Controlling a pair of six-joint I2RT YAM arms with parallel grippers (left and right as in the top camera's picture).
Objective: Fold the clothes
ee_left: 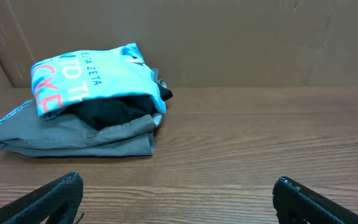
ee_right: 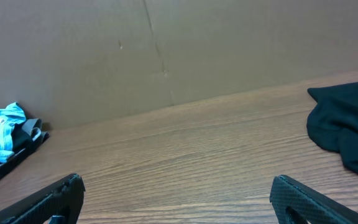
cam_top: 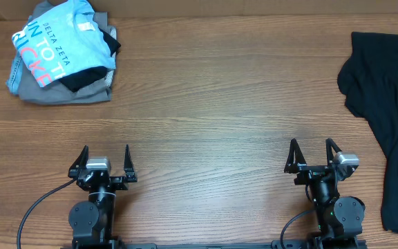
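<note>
The black T-shirt point(cam_top: 389, 117) lies crumpled along the table's right edge, running from the far right toward the front; its far part shows at the right of the right wrist view point(ee_right: 347, 127). No logo or tag is visible. My left gripper point(cam_top: 103, 160) is open and empty at the front left point(ee_left: 178, 193). My right gripper point(cam_top: 314, 155) is open and empty at the front right point(ee_right: 178, 193), left of the shirt and apart from it.
A stack of folded clothes stands at the back left: a light blue "DELTA ZETA" shirt point(cam_top: 54, 41) on a dark item and a grey folded garment point(cam_top: 64, 93), also in the left wrist view point(ee_left: 86, 134). A brown wall point(ee_right: 166, 50) backs the wooden table point(cam_top: 220, 104).
</note>
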